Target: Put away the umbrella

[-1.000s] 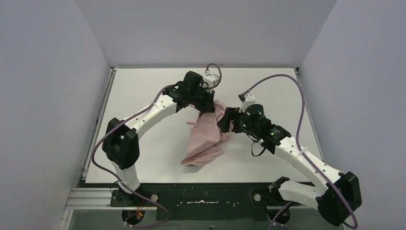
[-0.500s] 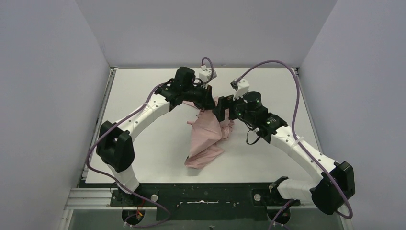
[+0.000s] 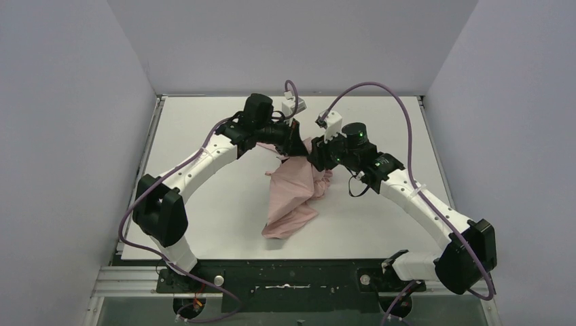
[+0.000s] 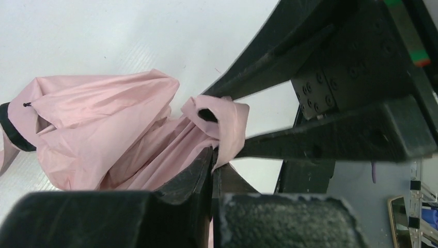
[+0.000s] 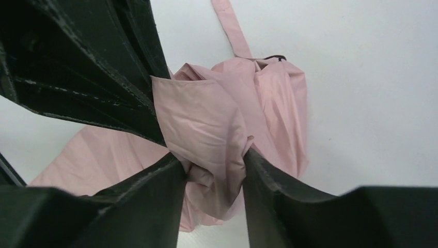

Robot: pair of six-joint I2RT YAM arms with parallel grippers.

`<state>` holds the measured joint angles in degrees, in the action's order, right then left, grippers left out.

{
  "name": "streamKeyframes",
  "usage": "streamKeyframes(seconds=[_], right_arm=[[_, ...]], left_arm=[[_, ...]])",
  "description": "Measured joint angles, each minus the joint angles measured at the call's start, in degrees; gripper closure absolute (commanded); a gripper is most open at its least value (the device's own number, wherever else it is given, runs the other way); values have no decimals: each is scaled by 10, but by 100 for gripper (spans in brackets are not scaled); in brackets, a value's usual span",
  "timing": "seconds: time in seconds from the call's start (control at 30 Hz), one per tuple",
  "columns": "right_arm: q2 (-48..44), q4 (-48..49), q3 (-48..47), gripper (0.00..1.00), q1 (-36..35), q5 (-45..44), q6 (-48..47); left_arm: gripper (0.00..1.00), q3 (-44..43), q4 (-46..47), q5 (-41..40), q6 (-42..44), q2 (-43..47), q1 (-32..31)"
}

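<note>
The pale pink umbrella [image 3: 293, 195] lies collapsed and crumpled mid-table, its upper end lifted between both grippers. My left gripper [image 3: 293, 145] is shut on a thin fold of the fabric; in the left wrist view the fold [image 4: 227, 121] rises out of the closed jaws of that gripper [image 4: 213, 155]. My right gripper [image 3: 314, 157] sits just to its right. In the right wrist view the right gripper [image 5: 214, 165] squeezes a bunch of the umbrella's fabric [image 5: 206, 129] between both fingers [image 5: 279, 191]. The pink strap [image 5: 232, 26] trails away on the table.
The white table [image 3: 204, 136] is boxed in by grey walls on the left, back and right. The two grippers crowd each other: the left one's black fingers [image 5: 103, 77] fill the upper left of the right wrist view. Purple cables arch over both wrists.
The right wrist shifted toward the back of the table. The right gripper's fingers closed in from wide onto the bunched fabric. The left gripper kept its grip.
</note>
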<state>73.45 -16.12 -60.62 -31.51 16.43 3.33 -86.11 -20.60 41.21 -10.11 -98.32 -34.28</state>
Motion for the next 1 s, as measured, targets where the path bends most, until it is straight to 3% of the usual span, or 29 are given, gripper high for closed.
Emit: streamKeyframes(seconds=[0.07, 0.13, 0.33, 0.37, 0.47, 0.67, 0.8, 1.0], right_arm=[[4, 0, 0, 88, 3, 12, 2], [7, 3, 0, 99, 7, 22, 3], [15, 11, 0, 100, 23, 31, 36], [15, 12, 0, 100, 27, 31, 42], [15, 10, -1, 100, 37, 25, 65], [40, -16, -43, 100, 48, -5, 118], [51, -31, -64, 100, 53, -16, 153], [60, -50, -79, 100, 56, -24, 198]], left_arm=[[100, 5, 1, 0, 0, 3, 2], [96, 13, 3, 0, -1, 9, 3], [54, 45, 5, -11, -7, 48, 4], [34, 53, 4, -18, -9, 60, 5], [19, 92, 3, -50, -16, 108, 6], [12, 259, 4, -167, -62, 274, -17], [11, 368, 4, -274, -104, 380, -97], [10, 443, 25, -439, -175, 429, -226]])
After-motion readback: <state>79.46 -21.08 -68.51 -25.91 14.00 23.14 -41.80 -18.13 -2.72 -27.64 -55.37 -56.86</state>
